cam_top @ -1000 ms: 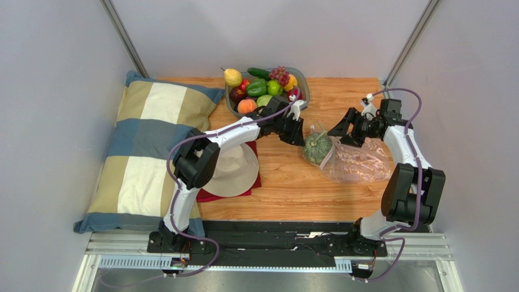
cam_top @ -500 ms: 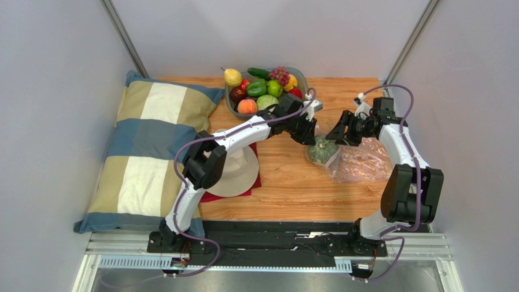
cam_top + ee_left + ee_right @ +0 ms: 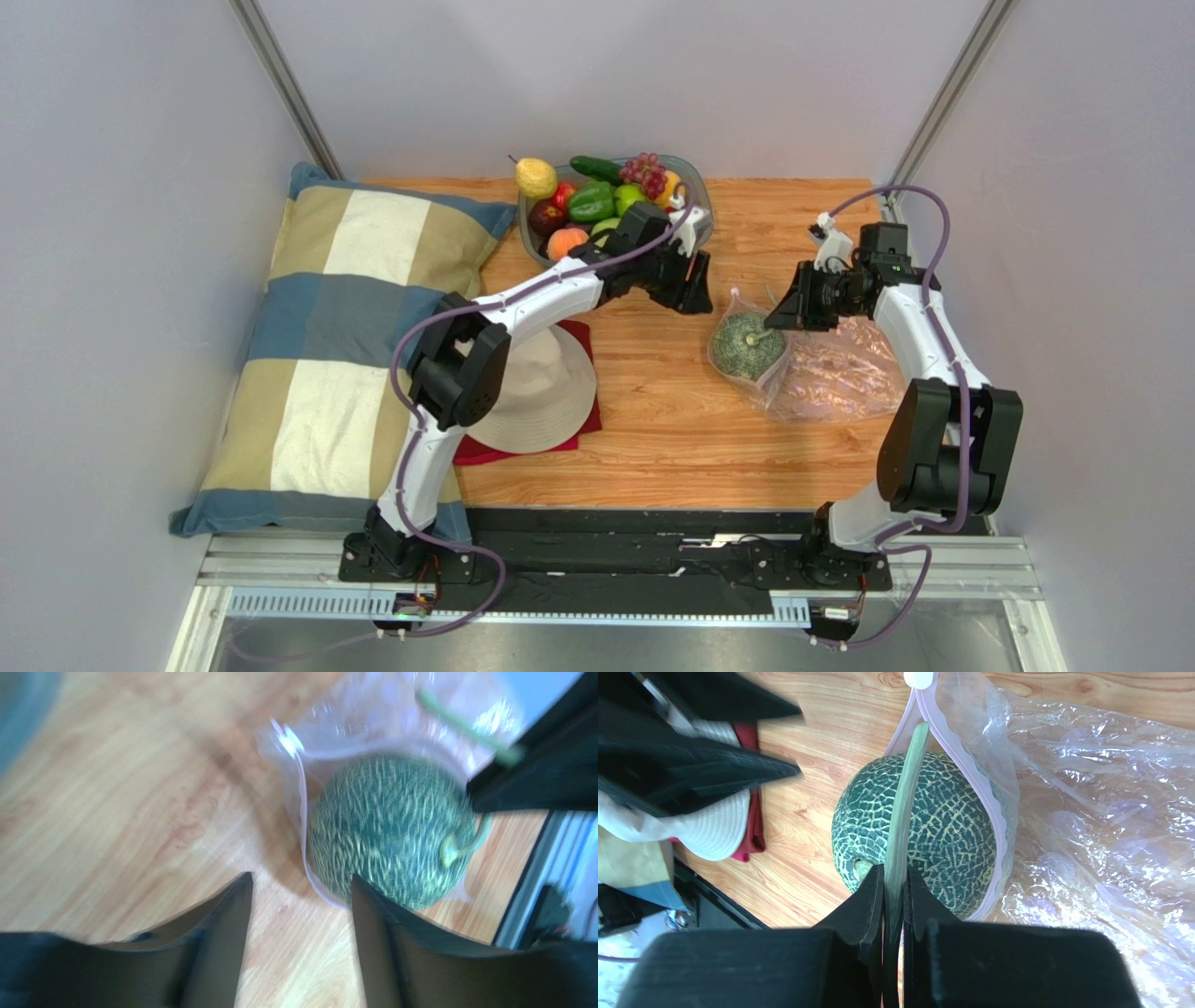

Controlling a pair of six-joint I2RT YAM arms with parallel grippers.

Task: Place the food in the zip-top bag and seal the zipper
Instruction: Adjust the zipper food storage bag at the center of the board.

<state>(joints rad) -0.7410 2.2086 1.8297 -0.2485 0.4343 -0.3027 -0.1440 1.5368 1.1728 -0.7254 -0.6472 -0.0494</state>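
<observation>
Wooden surface (image 3: 659,406) held melon (image 3: 746,345) in bag (image 3: 842,378) mouth; right gripper (image 3: 892,878) pinched a long green bean (left gripper (image 3: 300,882) spread, empty).

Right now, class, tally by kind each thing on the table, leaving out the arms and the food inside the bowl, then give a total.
pillow: 1
hat: 1
red cloth: 1
bowl: 1
bag: 1
melon: 1
Total: 6
</observation>
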